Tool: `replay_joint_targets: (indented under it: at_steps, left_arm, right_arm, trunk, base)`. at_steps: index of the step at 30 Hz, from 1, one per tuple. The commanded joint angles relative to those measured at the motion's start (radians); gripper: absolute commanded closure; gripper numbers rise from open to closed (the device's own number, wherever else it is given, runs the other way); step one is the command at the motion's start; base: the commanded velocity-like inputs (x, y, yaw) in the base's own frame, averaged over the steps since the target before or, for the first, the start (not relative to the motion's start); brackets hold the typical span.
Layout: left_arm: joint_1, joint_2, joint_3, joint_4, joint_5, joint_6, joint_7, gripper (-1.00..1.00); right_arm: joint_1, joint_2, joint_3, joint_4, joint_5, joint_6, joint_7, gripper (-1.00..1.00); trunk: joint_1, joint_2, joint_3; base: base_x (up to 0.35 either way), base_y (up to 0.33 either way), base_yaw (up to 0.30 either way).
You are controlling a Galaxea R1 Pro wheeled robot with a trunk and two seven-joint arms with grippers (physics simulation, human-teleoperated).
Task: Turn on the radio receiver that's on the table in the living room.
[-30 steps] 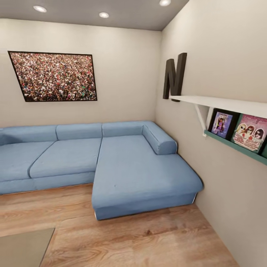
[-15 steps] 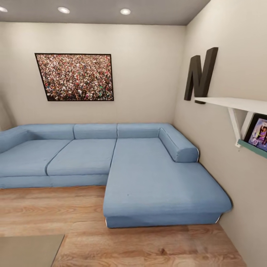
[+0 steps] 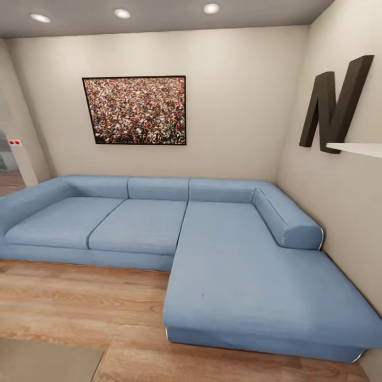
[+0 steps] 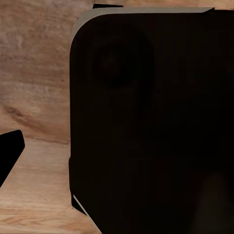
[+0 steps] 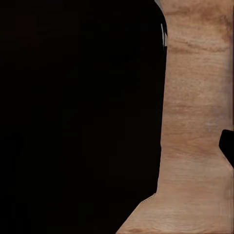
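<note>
1. Readable writing: one large dark block letter "N" (image 3: 334, 106) stands against the right wall, with its foot on the end of a white shelf (image 3: 356, 149).
2. Wall picture (image 3: 136, 110): rectangular, thin black frame, showing a dense multicoloured crowd pattern; no text can be read on it.
3. Sofa (image 3: 223, 254): light blue, L-shaped, matte woven-looking fabric, with a cylindrical bolster along the chaise side, set into the corner of the living room.
4. Floor (image 3: 74, 302): light wood planks with visible grain.
5. Table (image 3: 42, 361): one flat grey matte corner shows at the lower left of the head view. The radio receiver cannot be located from these views.
6. Ceiling: round recessed lights (image 3: 211, 8).
7. Wrist views: dark, rounded robot body panels (image 4: 151, 122) above the wood planks. Jaw state of the left and right grippers cannot be determined.
</note>
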Motion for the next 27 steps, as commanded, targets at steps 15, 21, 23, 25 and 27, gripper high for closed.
replay_joint_targets:
  at_steps: [15,21,23,25,27]
  left_arm:
    - [0.0,0.0,0.0,0.0,0.0,0.0,0.0,-1.0]
    - [0.0,0.0,0.0,0.0,0.0,0.0,0.0,-1.0]
    - [0.0,0.0,0.0,0.0,0.0,0.0,0.0,-1.0]
    - [0.0,0.0,0.0,0.0,0.0,0.0,0.0,-1.0]
    - [0.0,0.0,0.0,-0.001,0.0,0.0,0.0,-1.0]
  right_arm:
    - [0.0,0.0,0.002,0.0,0.002,0.0,0.0,-1.0]
    - [0.0,0.0,0.001,0.0,0.0,0.0,0.0,-1.0]
    - [0.0,0.0,0.0,0.0,-0.002,0.0,0.0,-1.0]
    - [0.0,0.0,-0.001,0.0,-0.002,0.0,0.0,-1.0]
    - [0.0,0.0,-0.001,0.0,-0.003,0.0,0.0,-1.0]
  trunk:
    - [0.0,0.0,0.0]
    - [0.0,0.0,0.0]
    - [0.0,0.0,0.0]
    - [0.0,0.0,0.0]
    - [0.0,0.0,0.0]
  base:
    - [0.316,-0.084,0.028]
    - [0.308,-0.132,0.0]
    - [0.249,-0.067,0.0]
    - [0.169,-0.033,0.0]
    - [0.087,-0.017,0.048]
